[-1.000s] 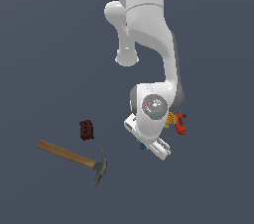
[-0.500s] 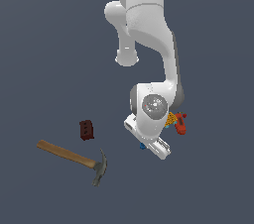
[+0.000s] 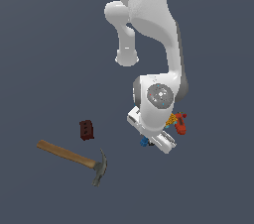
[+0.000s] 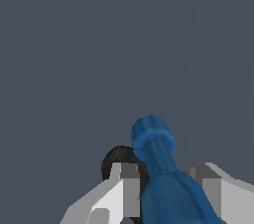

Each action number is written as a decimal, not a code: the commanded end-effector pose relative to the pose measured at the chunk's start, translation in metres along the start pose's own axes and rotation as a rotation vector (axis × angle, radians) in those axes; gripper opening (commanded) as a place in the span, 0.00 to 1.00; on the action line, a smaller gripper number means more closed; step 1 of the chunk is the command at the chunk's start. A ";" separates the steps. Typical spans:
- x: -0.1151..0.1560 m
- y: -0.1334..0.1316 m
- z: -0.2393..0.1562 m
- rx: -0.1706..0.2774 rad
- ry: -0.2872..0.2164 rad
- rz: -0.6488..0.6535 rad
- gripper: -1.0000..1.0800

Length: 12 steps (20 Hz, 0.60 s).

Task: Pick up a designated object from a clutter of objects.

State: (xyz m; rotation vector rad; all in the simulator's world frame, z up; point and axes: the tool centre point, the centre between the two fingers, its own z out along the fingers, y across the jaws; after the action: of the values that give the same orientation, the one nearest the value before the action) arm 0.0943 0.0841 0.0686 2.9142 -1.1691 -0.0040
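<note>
The designated object (image 4: 153, 139), a stubby dark-blue peg with a wider end, stands between my fingers (image 4: 124, 183) in the wrist view and fills the gap. My gripper (image 4: 163, 169) looks shut on it. In the exterior view the peg (image 3: 144, 141) shows as a small blue spot under the white hand, and my gripper (image 3: 148, 140) is just above the floor. Other objects of the clutter lie around. A red-and-black drill (image 3: 180, 123) and a yellow block (image 3: 172, 118) sit close on the exterior view's right, partly hidden by the hand.
A wooden-handled claw hammer (image 3: 69, 154) lies on the exterior view's left, with a small dark-red brick (image 3: 87, 130) just beyond it. The floor is plain dark grey. A black rounded object (image 4: 116, 161) lies beside the peg in the wrist view.
The hand has shifted slightly, and the blue peg now shows a little more under it. The hammer, brick and drill have not moved.
</note>
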 end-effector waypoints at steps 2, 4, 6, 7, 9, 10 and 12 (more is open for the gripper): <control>-0.014 -0.001 -0.020 0.003 0.001 -0.002 0.00; -0.024 -0.001 -0.034 0.003 0.001 -0.002 0.00; -0.035 0.000 -0.049 0.003 0.000 -0.002 0.00; -0.042 0.000 -0.058 0.003 0.000 -0.002 0.00; -0.054 0.001 -0.075 0.003 0.000 -0.002 0.00; -0.060 0.001 -0.084 0.003 0.000 -0.002 0.00; -0.073 0.002 -0.102 0.003 0.000 -0.002 0.00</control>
State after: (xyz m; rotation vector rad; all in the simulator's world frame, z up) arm 0.0480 0.1272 0.1567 2.9178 -1.1672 -0.0023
